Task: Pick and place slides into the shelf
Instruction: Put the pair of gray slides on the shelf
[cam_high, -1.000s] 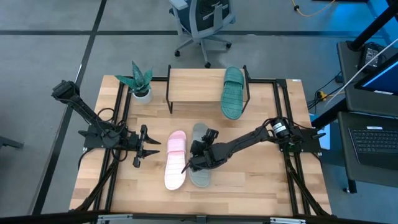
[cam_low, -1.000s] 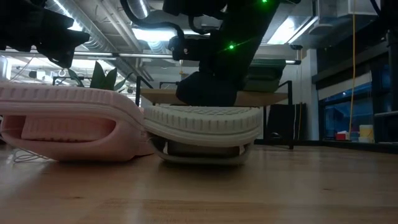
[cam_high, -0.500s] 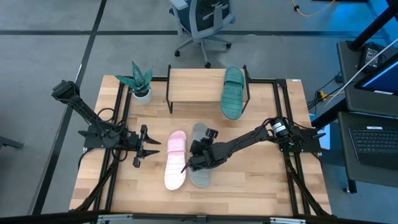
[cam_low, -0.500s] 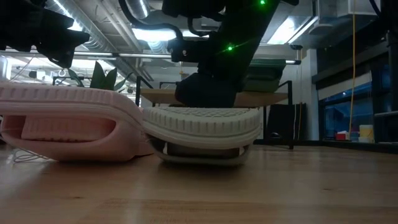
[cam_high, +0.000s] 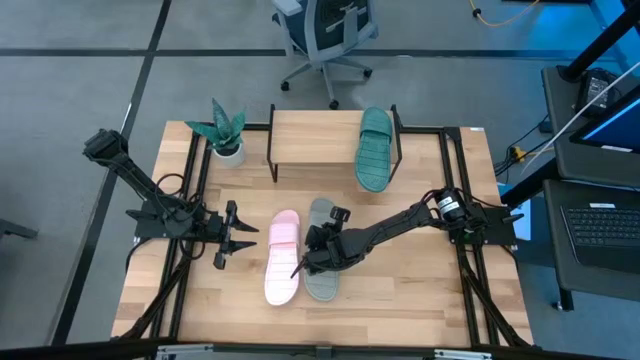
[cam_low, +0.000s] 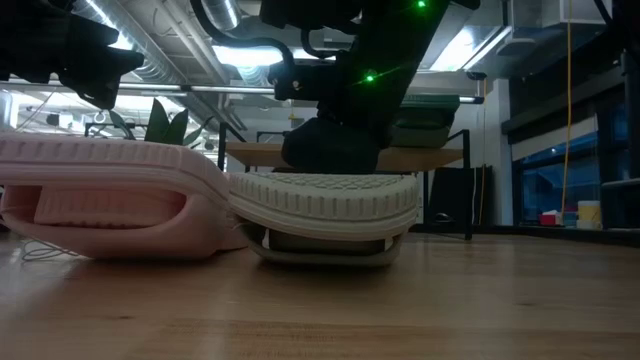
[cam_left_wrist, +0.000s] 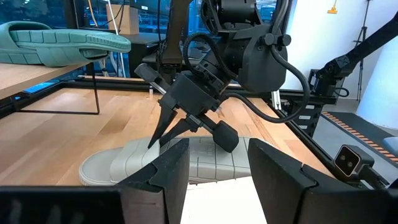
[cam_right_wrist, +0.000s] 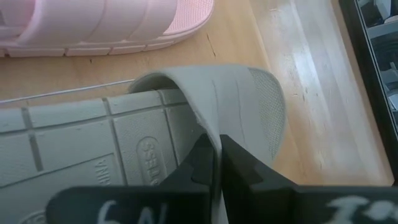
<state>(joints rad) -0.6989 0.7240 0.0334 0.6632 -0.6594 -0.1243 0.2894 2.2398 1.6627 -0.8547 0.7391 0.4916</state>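
Observation:
The light grey slide (cam_high: 322, 268) lies sole up on the table, next to the pale pink slide (cam_high: 281, 258), which is also sole up. The teal slide (cam_high: 374, 150) lies on the right end of the shelf (cam_high: 310, 138), its near end jutting over the shelf's front edge. My right gripper (cam_high: 316, 254) reaches in from the right and is shut on the grey slide (cam_right_wrist: 124, 143). My left gripper (cam_high: 246, 238) hovers open and empty just left of the pink slide. My right gripper pinches the edge of the grey slide's wide strap (cam_right_wrist: 208, 127) between its two fingers, one on each face of the strap. The fingers slant down from the table's right side. The slide lies sole up (cam_low: 320, 195) on the table.
A small potted plant (cam_high: 225, 135) stands at the far left, beside the shelf. The shelf's left and middle parts are bare wood. An office chair (cam_high: 325, 35) stands beyond the far edge. Bare tabletop lies near the front edge (cam_high: 400, 300).

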